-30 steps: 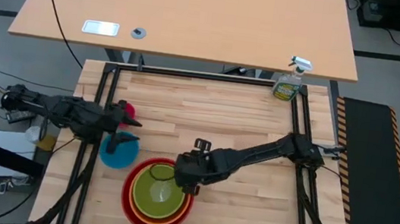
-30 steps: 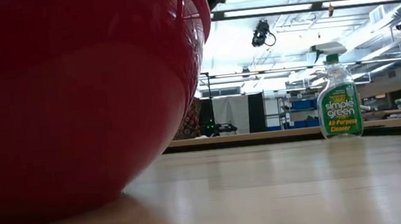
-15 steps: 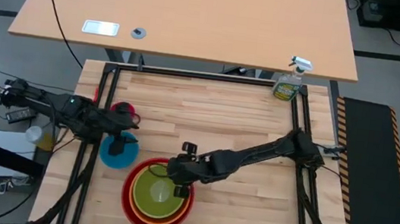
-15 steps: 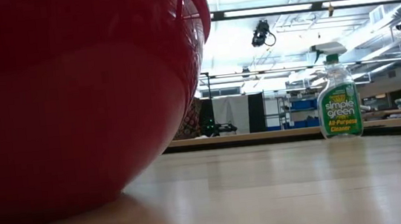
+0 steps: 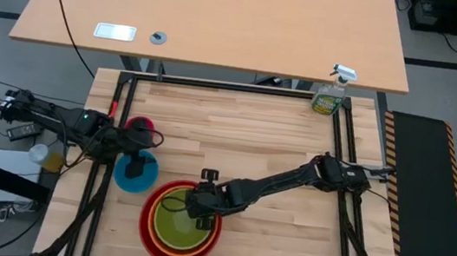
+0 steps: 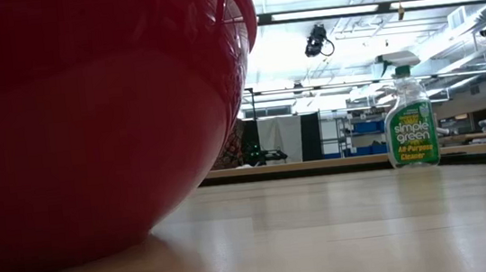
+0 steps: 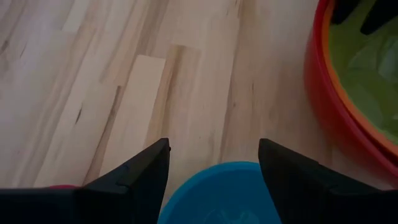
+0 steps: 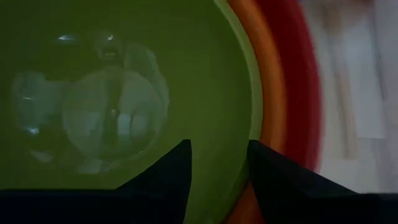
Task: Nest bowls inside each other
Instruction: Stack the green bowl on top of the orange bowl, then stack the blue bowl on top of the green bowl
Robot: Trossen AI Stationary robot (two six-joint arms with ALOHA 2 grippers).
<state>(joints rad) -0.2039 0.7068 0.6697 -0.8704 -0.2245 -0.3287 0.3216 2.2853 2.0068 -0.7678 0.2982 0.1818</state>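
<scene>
The red bowl (image 5: 147, 223) stands near the table's front edge, with the orange bowl (image 5: 166, 199) and the green bowl (image 5: 174, 226) nested inside it. My right gripper (image 5: 199, 212) (image 8: 217, 165) hovers open over the green bowl's (image 8: 124, 93) inner wall, close to its rim. To the left stands the blue bowl (image 5: 128, 177), and beyond it the magenta-pink bowl (image 5: 140, 125), both resting base down on the table. My left gripper (image 5: 143, 158) (image 7: 214, 158) is open, tilted down over the blue bowl's (image 7: 217, 196) far rim.
A green spray bottle (image 5: 331, 92) (image 6: 408, 114) stands at the table's far right corner. The red bowl's wall (image 6: 88, 125) fills the left of the low view. Bare wood (image 5: 279, 143) lies across the table's middle and right. A black frame (image 5: 115, 123) runs along the table's edges.
My right gripper has gone down and toward the table's left edge, from the nested bowls' right rim to over the green bowl's inside. My left gripper has tipped downward over the blue bowl, uncovering the magenta-pink bowl. The bowls have stayed where they were.
</scene>
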